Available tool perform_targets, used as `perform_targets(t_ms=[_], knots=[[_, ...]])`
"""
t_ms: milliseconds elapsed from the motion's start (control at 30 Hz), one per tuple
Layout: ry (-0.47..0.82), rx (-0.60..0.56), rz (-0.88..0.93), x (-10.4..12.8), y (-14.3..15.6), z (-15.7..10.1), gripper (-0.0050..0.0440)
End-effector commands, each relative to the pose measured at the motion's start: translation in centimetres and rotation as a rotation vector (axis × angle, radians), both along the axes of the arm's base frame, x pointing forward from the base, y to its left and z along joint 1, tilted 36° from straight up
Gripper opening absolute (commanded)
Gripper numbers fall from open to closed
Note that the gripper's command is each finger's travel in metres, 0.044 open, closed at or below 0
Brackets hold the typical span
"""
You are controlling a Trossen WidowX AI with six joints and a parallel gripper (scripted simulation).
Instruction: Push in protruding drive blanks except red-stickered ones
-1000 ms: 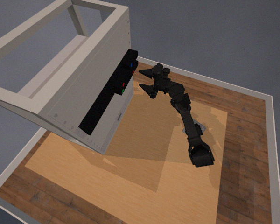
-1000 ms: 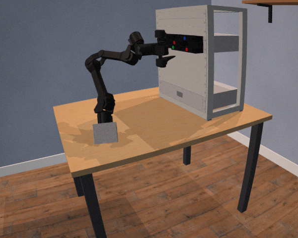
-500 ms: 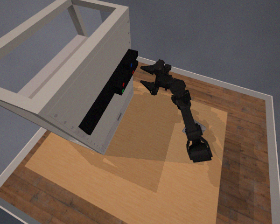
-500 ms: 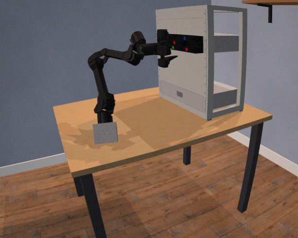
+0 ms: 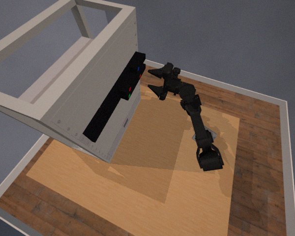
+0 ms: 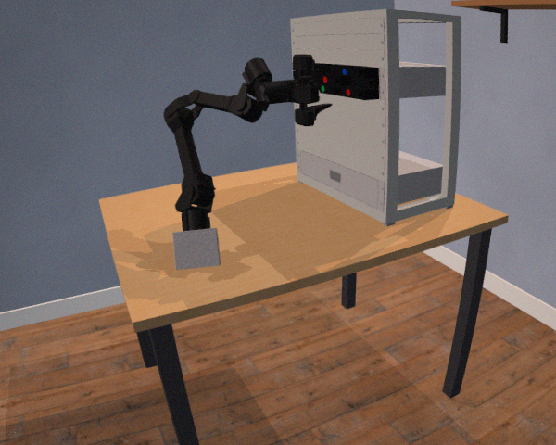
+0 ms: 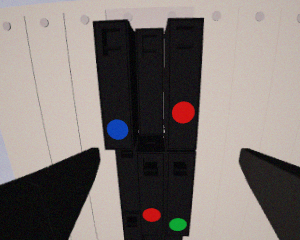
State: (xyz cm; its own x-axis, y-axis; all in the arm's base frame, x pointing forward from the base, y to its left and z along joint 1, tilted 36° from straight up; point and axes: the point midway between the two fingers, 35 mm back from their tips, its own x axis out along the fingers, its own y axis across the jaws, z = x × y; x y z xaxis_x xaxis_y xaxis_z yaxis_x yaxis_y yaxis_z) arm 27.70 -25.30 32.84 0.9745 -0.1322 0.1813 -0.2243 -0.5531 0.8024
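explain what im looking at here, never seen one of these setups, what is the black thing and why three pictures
The black thing is a jointed robot arm bolted to a wooden table. At its end is its tool: two pointed fingers, spread wide open and holding nothing.

The three pictures show one moment from three cameras: one looks down from above, one stands off to the side in the room, and one rides on the arm's wrist, so the two dark wedges at its edges are the fingers themselves.

On the table stands a pale equipment rack. Across its front runs a strip of black drive blanks, some marked with round stickers: one blue, two red, one green. The tool hovers just before them, not touching.
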Motion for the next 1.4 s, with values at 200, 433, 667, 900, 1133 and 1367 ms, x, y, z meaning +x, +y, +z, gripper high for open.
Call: perform_targets(t_ms=[200, 433, 667, 900, 1133, 1367], knots=[[-0.009, -0.01, 0.002, -0.05, 0.04, 0.62, 0.044], [-0.009, -0.01, 0.002, -0.05, 0.04, 0.62, 0.044], [-0.009, -0.01, 0.002, -0.05, 0.04, 0.62, 0.044], [-0.009, -0.01, 0.002, -0.05, 0.04, 0.62, 0.044], [-0.009, -0.01, 0.002, -0.05, 0.04, 0.62, 0.0], [-0.009, -0.01, 0.002, -0.05, 0.04, 0.62, 0.0]])
